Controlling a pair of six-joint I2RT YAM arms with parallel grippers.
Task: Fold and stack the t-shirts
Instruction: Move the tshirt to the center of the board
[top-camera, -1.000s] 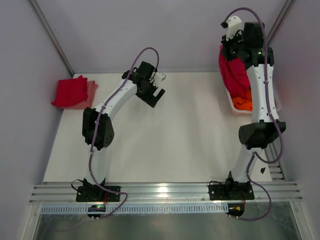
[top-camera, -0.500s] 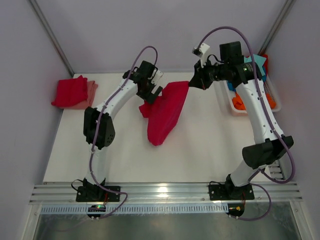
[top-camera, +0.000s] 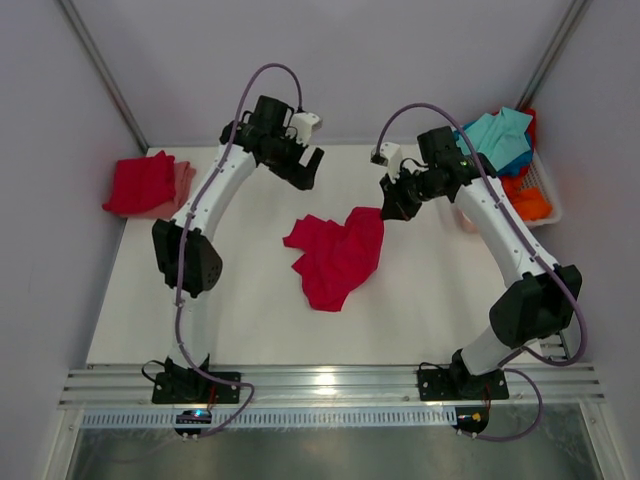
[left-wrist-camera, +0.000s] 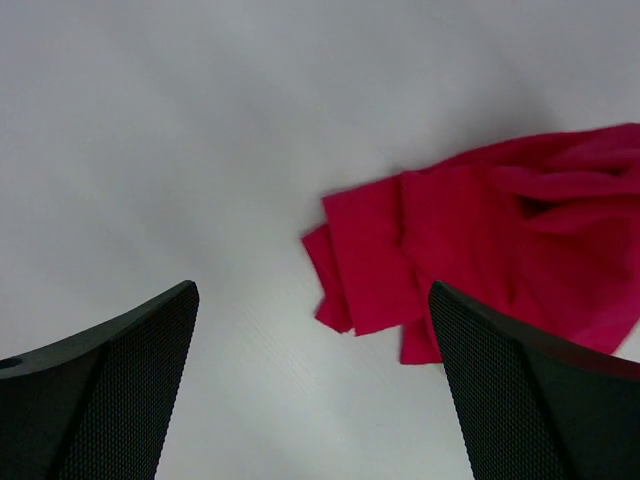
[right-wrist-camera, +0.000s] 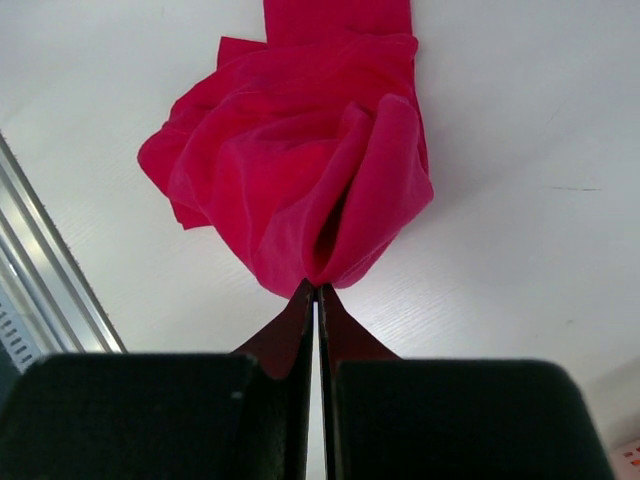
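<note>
A crumpled red t-shirt (top-camera: 337, 252) lies in the middle of the white table; it also shows in the left wrist view (left-wrist-camera: 500, 240) and the right wrist view (right-wrist-camera: 300, 190). My right gripper (top-camera: 392, 207) is shut on the shirt's upper right edge (right-wrist-camera: 317, 283), well above the table. My left gripper (top-camera: 303, 170) is open and empty, raised behind and to the left of the shirt. A folded red t-shirt (top-camera: 142, 182) lies on a folded pink one (top-camera: 183, 186) at the far left.
A white bin (top-camera: 538, 196) at the back right holds teal (top-camera: 500, 135) and orange (top-camera: 526, 203) shirts. Metal rails (top-camera: 330, 384) run along the near edge. Grey walls stand close on both sides.
My right gripper carried the red shirt out of the bin, swung it left and lowered it onto the table's middle. My left gripper moved back and up, away from the shirt.
</note>
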